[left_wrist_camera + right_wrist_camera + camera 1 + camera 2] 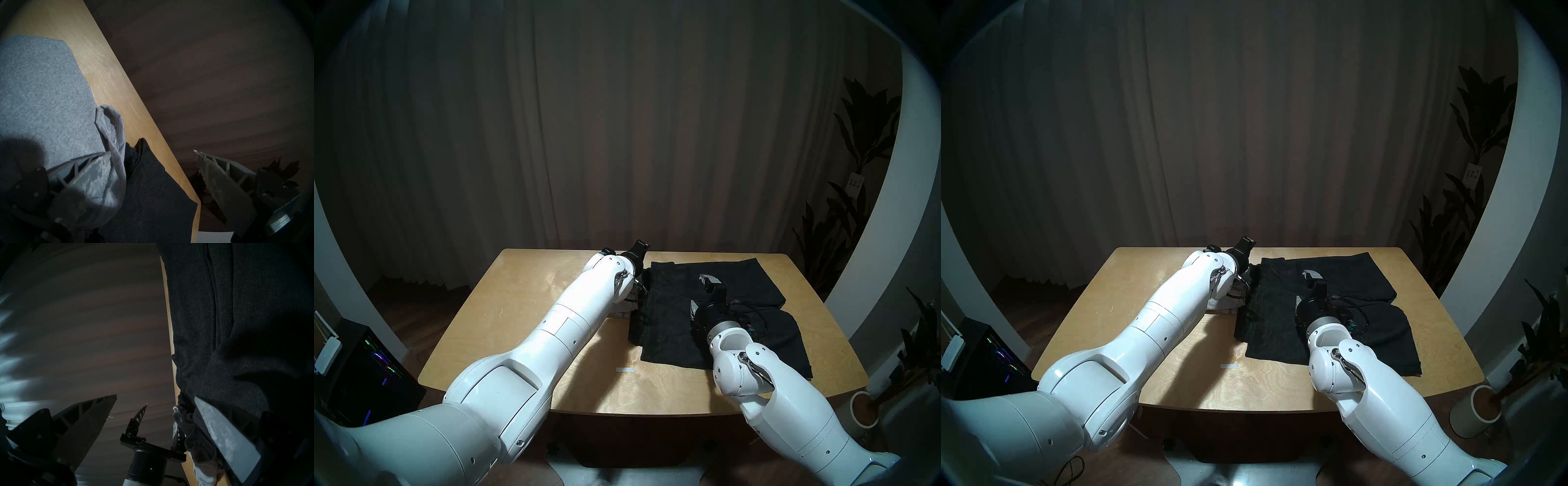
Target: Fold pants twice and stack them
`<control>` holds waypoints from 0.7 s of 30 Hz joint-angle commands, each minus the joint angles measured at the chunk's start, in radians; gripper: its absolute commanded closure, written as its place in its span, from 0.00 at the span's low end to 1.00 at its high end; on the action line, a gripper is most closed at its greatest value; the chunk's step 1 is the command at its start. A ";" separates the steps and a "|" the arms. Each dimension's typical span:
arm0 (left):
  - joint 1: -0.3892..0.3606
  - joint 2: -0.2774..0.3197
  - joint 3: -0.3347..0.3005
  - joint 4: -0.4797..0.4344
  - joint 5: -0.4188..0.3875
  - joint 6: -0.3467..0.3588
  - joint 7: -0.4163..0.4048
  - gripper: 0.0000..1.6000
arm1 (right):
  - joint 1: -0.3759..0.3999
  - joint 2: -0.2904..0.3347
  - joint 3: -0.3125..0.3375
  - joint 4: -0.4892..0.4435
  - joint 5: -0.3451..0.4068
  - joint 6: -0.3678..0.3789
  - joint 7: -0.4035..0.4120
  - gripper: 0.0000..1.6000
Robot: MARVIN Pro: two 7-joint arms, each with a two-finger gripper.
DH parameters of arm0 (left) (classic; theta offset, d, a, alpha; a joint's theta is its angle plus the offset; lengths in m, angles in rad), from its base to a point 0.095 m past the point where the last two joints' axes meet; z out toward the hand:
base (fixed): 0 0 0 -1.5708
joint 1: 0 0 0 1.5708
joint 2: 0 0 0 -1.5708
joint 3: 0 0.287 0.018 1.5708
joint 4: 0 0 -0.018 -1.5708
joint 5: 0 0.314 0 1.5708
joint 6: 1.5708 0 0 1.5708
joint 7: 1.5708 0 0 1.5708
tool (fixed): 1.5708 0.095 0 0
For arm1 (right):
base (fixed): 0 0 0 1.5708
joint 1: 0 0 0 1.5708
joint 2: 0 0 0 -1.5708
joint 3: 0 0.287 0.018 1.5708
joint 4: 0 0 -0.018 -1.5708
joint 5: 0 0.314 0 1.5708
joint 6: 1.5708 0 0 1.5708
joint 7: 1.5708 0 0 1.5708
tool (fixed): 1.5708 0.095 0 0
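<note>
Left claw [153, 154] wide open, holding nothing. One finger [95, 162] sits against a raised fold of the grey shorts [42, 93]; the other hangs in air past the counter [108, 67] edge. Left arm [572, 315] stretched long across the counter, claw near the far edge, angled slightly down.

Right claw [153, 399] also wide, nothing gripped. One finger [226, 434] lies over the black shorts [246, 327], contact unclear; the other is off the far edge side, in air. Right arm [755, 380] bent at the near right, wrist hovering over the black shorts, pointing roughly level.

Grey shorts: mostly hidden under the left wrist in the head view, just left of the black pair, touching its edge. Black shorts [670, 325]: spread flat on the counter's right half, legs toward the right, far leg near the back edge.
</note>
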 commanded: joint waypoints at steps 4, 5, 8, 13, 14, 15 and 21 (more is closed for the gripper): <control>-0.049 -0.041 0.000 0.022 0.008 -0.023 -0.052 0.00 | 0.001 -0.007 -0.002 -0.025 -0.011 -0.018 0.005 0.00; -0.053 -0.044 0.000 0.032 0.010 -0.025 -0.054 0.00 | 0.001 -0.007 -0.003 -0.026 -0.012 -0.020 0.004 0.00; -0.064 -0.055 -0.002 0.068 0.014 -0.035 -0.071 0.00 | 0.004 -0.008 -0.010 -0.029 -0.018 -0.026 0.000 0.00; -0.072 -0.063 0.001 0.096 0.023 -0.044 -0.090 0.00 | 0.007 -0.012 -0.017 -0.024 -0.021 -0.030 0.000 0.00; -0.075 -0.066 0.001 0.105 0.023 -0.045 -0.094 0.00 | 0.007 -0.013 -0.019 -0.023 -0.021 -0.031 0.000 0.00; -0.079 -0.070 0.001 0.117 0.024 -0.046 -0.099 0.00 | 0.008 -0.014 -0.020 -0.022 -0.022 -0.033 0.000 0.00; -0.096 -0.089 -0.005 0.162 0.022 -0.052 -0.119 0.00 | 0.009 -0.019 -0.029 -0.017 -0.025 -0.042 -0.001 0.00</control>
